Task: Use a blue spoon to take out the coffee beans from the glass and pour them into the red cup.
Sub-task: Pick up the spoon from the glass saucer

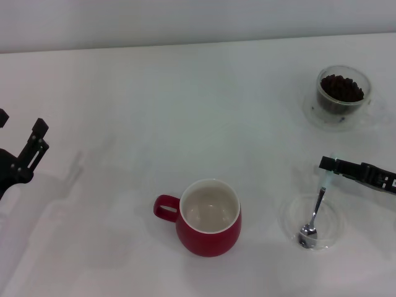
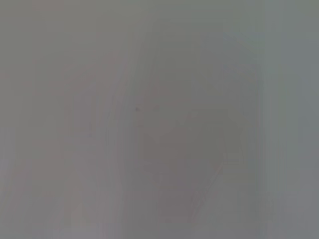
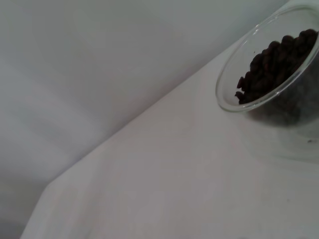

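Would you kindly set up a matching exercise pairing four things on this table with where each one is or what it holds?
Things:
1. red cup
2. glass
3. spoon
4. left tool

Places or states:
A. bowl down in a flat clear dish, handle at the right tool
B. far right of the table, full of coffee beans
C. at the left edge, away from everything
D. near the front, middle, empty inside

Pairs: 1-D, 2-B, 3-A, 4-C
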Robot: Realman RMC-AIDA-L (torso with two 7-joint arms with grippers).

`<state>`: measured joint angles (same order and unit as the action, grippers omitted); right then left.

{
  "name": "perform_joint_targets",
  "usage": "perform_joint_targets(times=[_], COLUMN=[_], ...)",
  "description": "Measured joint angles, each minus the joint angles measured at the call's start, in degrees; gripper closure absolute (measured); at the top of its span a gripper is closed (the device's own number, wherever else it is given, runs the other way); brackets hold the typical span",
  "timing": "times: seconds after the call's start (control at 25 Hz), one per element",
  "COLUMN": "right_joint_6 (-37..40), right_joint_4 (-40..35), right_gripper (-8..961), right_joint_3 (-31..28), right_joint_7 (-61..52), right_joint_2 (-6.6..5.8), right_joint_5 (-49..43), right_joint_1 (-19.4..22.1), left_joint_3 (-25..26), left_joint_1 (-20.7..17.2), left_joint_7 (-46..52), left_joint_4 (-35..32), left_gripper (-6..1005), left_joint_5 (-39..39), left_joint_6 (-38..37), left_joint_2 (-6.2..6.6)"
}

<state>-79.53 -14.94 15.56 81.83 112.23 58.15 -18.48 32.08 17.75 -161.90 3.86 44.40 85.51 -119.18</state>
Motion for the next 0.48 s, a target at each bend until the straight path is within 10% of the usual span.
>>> perform_joint_targets(times=[0.48], right_joint_6=[-0.46], right_joint_4=[0.00], right_gripper=[559], right_joint_3=[0.96], right_joint_7=[0.00], right_joint_2=[-0.03], right_joint_5=[-0.39], right_joint_1=[-0.62], left_joint_3=[0.00], left_joint_1=[0.09], left_joint_7=[0.00], left_joint_4=[-0.54], left_gripper=[272], left_joint_5=[-0.01], left_joint_6=[-0.53], left_joint_2=[0.00])
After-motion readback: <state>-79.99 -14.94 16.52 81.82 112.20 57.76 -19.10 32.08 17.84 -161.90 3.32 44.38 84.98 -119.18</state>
